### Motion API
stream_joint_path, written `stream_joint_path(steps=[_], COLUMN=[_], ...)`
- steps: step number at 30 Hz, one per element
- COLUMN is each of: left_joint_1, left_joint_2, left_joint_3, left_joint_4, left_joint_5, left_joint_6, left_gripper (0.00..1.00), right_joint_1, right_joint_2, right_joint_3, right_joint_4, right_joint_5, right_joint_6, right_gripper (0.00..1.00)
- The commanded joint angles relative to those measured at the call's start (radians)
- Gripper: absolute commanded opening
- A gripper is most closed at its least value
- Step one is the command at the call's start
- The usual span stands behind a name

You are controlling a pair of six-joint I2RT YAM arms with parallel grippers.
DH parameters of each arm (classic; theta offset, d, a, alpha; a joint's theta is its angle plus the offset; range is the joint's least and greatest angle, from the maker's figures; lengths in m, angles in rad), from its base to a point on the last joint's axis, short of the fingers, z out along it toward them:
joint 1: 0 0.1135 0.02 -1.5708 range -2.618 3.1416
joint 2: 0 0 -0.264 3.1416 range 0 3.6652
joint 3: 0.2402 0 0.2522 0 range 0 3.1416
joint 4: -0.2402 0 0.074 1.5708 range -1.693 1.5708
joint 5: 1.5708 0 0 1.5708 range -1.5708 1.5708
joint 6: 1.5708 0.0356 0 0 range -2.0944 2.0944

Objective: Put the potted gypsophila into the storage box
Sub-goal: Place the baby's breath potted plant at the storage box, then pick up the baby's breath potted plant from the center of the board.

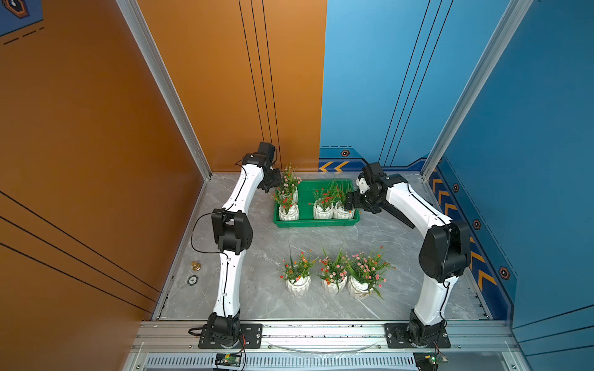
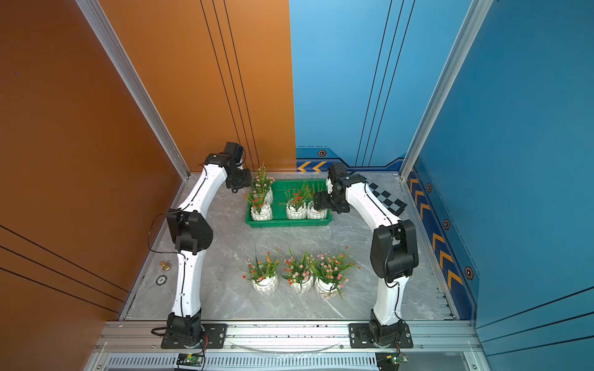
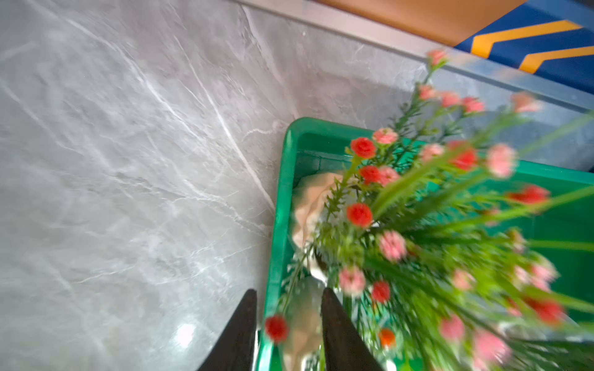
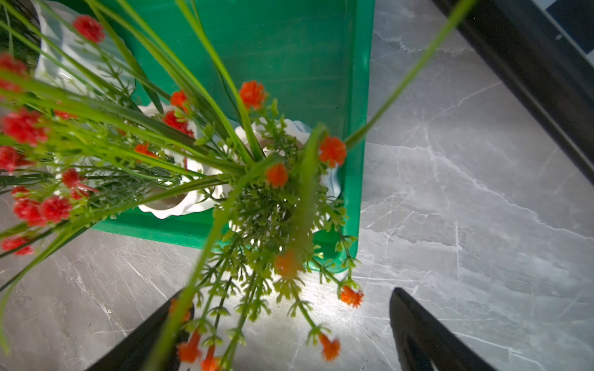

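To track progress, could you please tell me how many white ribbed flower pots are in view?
7. In the bright green plastic tray: two pots left, two right. On the grey tabletop: three in a row.

You're in a robot lab cell: coloured panel walls (image 1: 80,128), aluminium frame (image 1: 160,80), two arms (image 1: 229,282) bolted to a rail (image 1: 321,332), grey bench (image 1: 257,305).

Glossy green plastic storage box (image 1: 316,222), shiny white ribbed pots (image 1: 298,284), polished grey marble-look tabletop (image 1: 257,250), matt aluminium rail (image 1: 321,331)
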Motion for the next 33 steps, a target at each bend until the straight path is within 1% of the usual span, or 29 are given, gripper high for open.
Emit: stream_joint_path(steps=[1,5,11,13,14,15,16,24,26,31,33], left_joint_1=[0.018,0.018,0.015,0.011,0.01,0.008,0.005,-0.017,-0.02,-0.028,-0.03], left_joint_2=[-0.091,-0.151,-0.247,-0.285,-0.306,-0.327,-0.349,-0.497,-0.531,-0.614,-0.65], left_joint_3=[-0.035,-0.08,-0.174,-0.219,-0.242,-0.269,-0.295,-0.48,-0.522,-0.627,-0.669], left_joint_4=[-0.004,-0.004,-0.004,-0.004,-0.004,-0.002,-0.002,0.0,0.001,0.002,0.006], left_joint_5=[-0.035,-0.041,-0.051,-0.057,-0.06,-0.063,-0.068,-0.095,-0.101,-0.111,-0.121], left_joint_6=[0.02,0.028,0.033,0.035,0.036,0.038,0.039,0.044,0.041,0.027,0.022], left_gripper=[0.4,0.48,0.72,0.83,0.85,0.92,0.95,0.98,0.98,0.99,0.99], right_joint_1=[0.002,0.012,0.024,0.027,0.028,0.029,0.029,0.064,0.076,0.113,0.133], right_joint_2=[0.008,-0.007,-0.044,-0.06,-0.068,-0.077,-0.086,-0.176,-0.197,-0.253,-0.277], right_joint_3=[0.028,0.02,-0.013,-0.031,-0.038,-0.048,-0.057,-0.156,-0.184,-0.233,-0.25], right_joint_4=[-0.021,-0.023,-0.024,-0.029,-0.034,-0.039,-0.048,-0.087,-0.092,-0.106,-0.132], right_joint_5=[-0.011,-0.003,0.02,0.034,0.041,0.05,0.054,0.07,0.069,0.015,-0.015], right_joint_6=[-0.018,-0.016,-0.013,-0.006,-0.003,-0.001,0.0,-0.051,-0.069,-0.163,-0.238], right_gripper=[0.96,0.96,0.98,1.0,1.0,1.0,1.0,1.0,0.99,0.95,0.95])
